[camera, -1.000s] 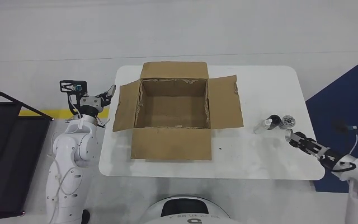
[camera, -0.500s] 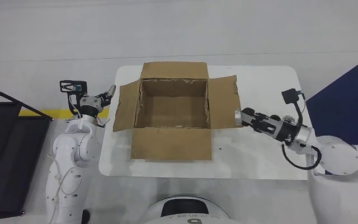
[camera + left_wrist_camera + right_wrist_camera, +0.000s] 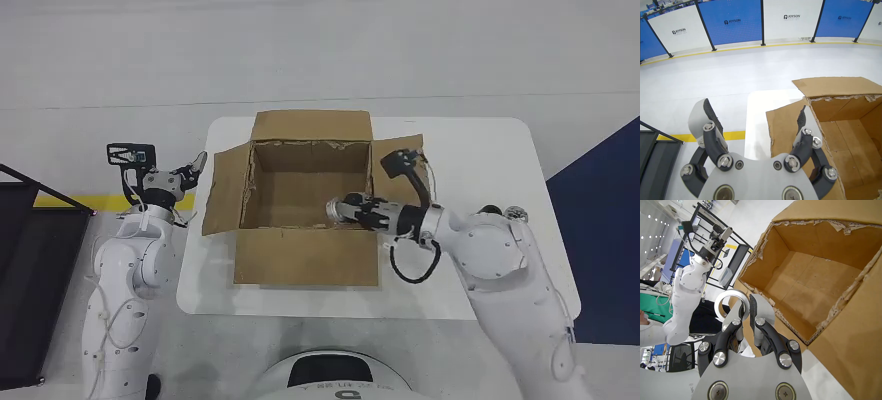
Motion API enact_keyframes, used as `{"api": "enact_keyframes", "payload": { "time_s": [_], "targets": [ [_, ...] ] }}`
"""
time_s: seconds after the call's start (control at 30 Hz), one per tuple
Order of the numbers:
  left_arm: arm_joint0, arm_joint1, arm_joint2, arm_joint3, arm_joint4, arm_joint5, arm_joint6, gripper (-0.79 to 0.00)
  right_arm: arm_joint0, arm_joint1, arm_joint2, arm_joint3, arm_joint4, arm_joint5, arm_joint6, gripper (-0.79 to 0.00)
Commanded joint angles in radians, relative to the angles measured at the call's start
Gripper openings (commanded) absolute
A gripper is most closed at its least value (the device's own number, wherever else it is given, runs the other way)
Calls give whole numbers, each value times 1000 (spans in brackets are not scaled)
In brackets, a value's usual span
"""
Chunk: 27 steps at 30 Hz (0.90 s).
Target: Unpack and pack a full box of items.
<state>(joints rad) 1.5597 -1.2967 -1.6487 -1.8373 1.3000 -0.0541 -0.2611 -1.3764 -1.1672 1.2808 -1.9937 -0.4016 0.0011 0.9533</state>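
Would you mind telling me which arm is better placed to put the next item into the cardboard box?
Right. The right pincer is shut on a white ring over the open box; the left pincer is open and empty, out past the box's side flap.

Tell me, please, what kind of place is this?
Probably an indoor robot test or demonstration hall: blue and white barrier panels fence a smooth pale floor with a yellow line, and a cardboard box stands on a white table.
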Motion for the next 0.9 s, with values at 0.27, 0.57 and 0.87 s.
{"api": "enact_keyframes", "payload": {
  "time_s": [0.27,0.57,0.87],
  "targets": [
    [0,0,0,0,0,0,0,0,202,-45,-254,235,-208,246,-130,-785],
    [0,0,0,0,0,0,0,0,322,-88,-408,388,-325,363,-187,-785],
    [0,0,0,0,0,0,0,0,344,-109,-464,391,-419,430,-204,-526]
  ]
}}
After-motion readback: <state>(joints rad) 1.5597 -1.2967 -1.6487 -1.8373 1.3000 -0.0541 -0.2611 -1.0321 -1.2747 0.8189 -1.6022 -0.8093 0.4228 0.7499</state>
